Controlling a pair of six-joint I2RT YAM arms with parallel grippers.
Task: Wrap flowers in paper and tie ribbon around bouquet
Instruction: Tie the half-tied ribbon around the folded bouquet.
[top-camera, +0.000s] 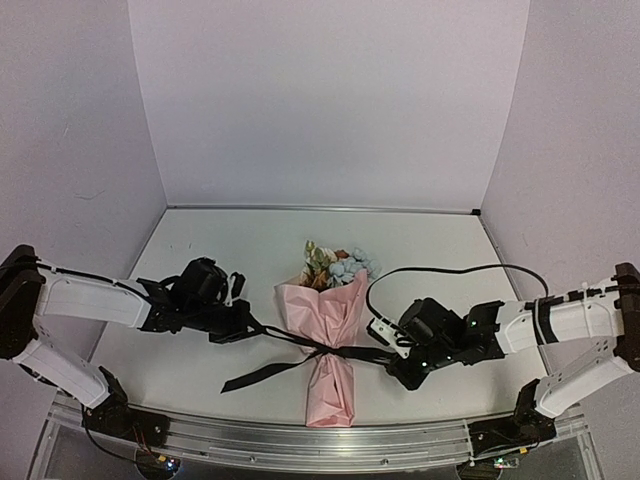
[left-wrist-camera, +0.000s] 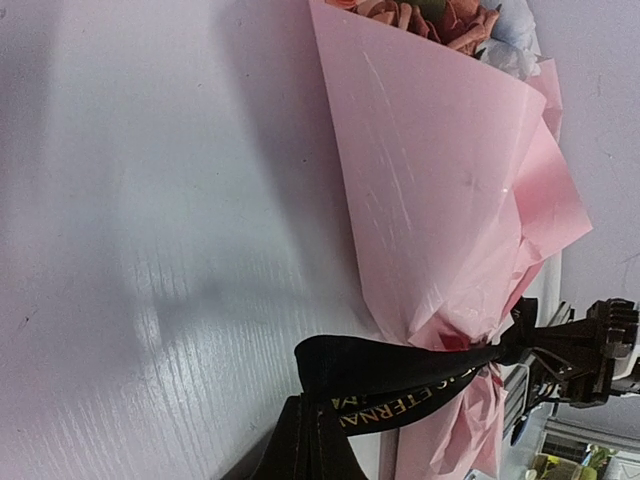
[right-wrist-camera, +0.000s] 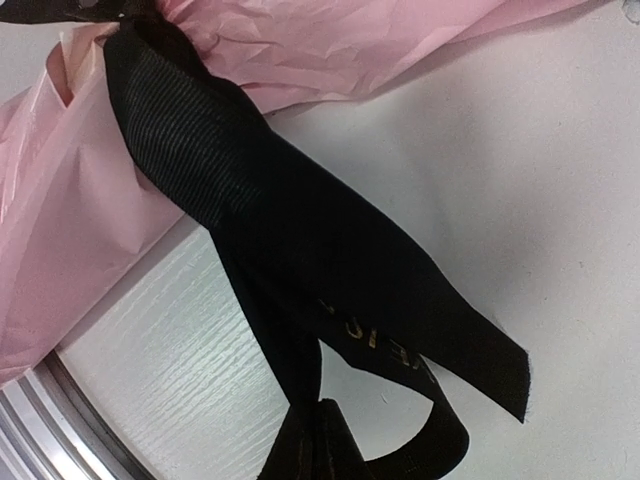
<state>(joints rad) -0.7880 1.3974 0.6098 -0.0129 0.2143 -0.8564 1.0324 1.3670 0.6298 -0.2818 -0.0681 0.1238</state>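
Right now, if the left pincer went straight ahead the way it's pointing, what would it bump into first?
Most likely the bouquet. The left pincer, shut on the ribbon, points along that ribbon toward the bouquet's tied waist. Height is hard to judge, so it might skim over.

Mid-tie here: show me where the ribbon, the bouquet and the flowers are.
ribbon (right-wrist-camera: 300, 260): right wrist view, broad black band running off the knot.
bouquet (top-camera: 325, 310): top view, wide part of its pink cone.
flowers (top-camera: 345, 268): top view, pale blue blooms at the wide end.
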